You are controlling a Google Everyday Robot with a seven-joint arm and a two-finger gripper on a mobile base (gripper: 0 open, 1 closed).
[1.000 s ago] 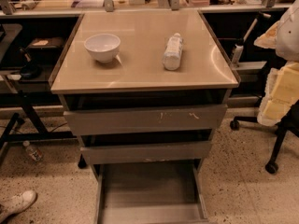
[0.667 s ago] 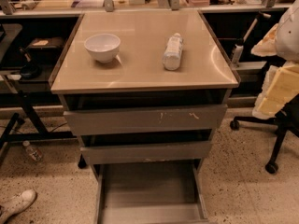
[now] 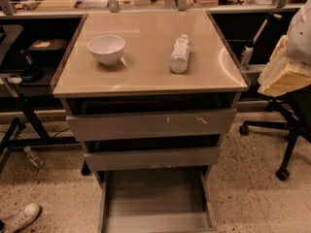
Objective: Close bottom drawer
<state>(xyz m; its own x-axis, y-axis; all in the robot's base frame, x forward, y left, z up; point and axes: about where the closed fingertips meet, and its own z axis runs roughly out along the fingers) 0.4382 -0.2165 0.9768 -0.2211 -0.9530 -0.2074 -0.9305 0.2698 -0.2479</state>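
The bottom drawer (image 3: 156, 221) is pulled far out at the foot of the cabinet. It is a shallow grey tray with a plain flat front near the lower edge of the view, and its inside looks empty. Above it sit the mid-width drawer front (image 3: 151, 158) and the widest front with pale scratches (image 3: 150, 124), both slightly out. My gripper (image 3: 284, 74) is the white and cream shape at the right edge. It hangs level with the cabinet top, well above and to the right of the bottom drawer, touching nothing.
A white bowl (image 3: 106, 48) and a lying white bottle (image 3: 179, 54) are on the beige cabinet top (image 3: 146, 76). An office chair base (image 3: 284, 140) stands to the right. A small bottle (image 3: 34, 157) and a shoe (image 3: 20, 217) lie on the floor to the left.
My gripper at the right edge has partly closed. The drawers, bowl and bottle have not moved.
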